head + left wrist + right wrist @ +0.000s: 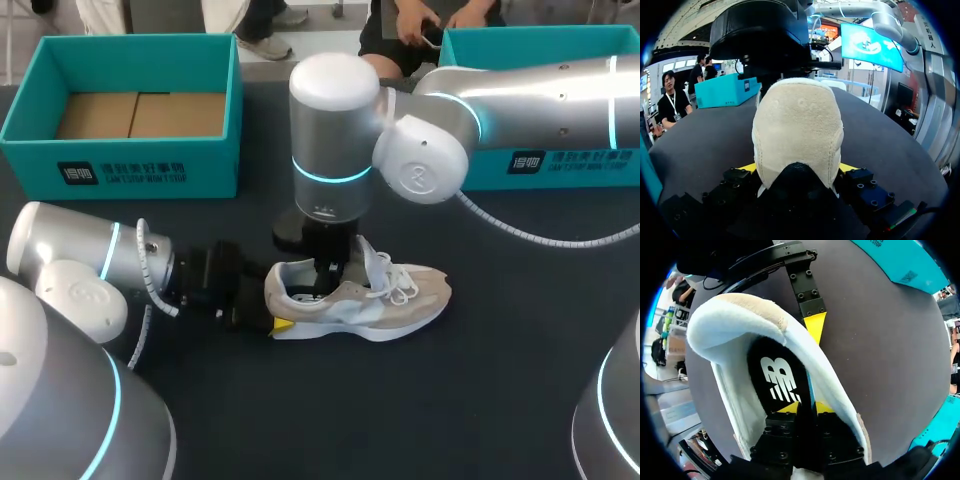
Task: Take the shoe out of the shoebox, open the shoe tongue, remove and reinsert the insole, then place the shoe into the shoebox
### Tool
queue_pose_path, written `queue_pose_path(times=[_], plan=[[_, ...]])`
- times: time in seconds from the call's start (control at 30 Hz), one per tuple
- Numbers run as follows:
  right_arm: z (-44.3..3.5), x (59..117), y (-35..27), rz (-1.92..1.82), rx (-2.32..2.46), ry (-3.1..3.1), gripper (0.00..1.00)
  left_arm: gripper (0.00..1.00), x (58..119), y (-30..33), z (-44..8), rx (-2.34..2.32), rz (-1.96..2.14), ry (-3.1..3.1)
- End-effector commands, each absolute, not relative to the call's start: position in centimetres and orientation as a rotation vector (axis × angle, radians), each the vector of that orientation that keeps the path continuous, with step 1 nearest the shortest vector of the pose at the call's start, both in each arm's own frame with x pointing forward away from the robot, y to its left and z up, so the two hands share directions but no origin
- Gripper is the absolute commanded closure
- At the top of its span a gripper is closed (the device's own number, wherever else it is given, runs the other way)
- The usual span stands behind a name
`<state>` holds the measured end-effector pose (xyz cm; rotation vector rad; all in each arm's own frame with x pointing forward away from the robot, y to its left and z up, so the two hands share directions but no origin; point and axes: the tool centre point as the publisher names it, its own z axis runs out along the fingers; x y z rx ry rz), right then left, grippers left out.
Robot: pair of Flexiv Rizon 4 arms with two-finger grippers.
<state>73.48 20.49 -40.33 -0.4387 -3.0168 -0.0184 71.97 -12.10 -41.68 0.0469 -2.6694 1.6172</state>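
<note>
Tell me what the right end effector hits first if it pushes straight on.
The black insole inside the shoe; the right end effector sits close over it, though the exact gap is unclear.

The dark bench (500, 400) bears a beige shoe (400, 300), heel at the left gripper (272, 312); a teal shoebox (130, 165) and a second box (560, 165) sit well beyond.

We see a dark label with white letters on the teal shoebox (150, 172) at the upper left, and one on the second teal box (560, 165) at the upper right. A white logo sits on the black insole (775, 365) in the shoe (735, 322).
</note>
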Motion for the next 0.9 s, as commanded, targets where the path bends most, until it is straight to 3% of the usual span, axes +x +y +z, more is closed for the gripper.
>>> queue_pose_path(times=[0.03, 0.9], plan=[[-42.4, 72.0, 20.9, -0.025, -0.463, -3.011, 1.00, 1.00, 71.9, -12.2, -41.9, 0.048, 1.619, -2.670], [-32.8, 72.3, 17.8, 0.026, -0.611, -3.157, 1.00, 1.00, 71.9, -12.2, -41.9, 0.048, 1.619, -2.670]])
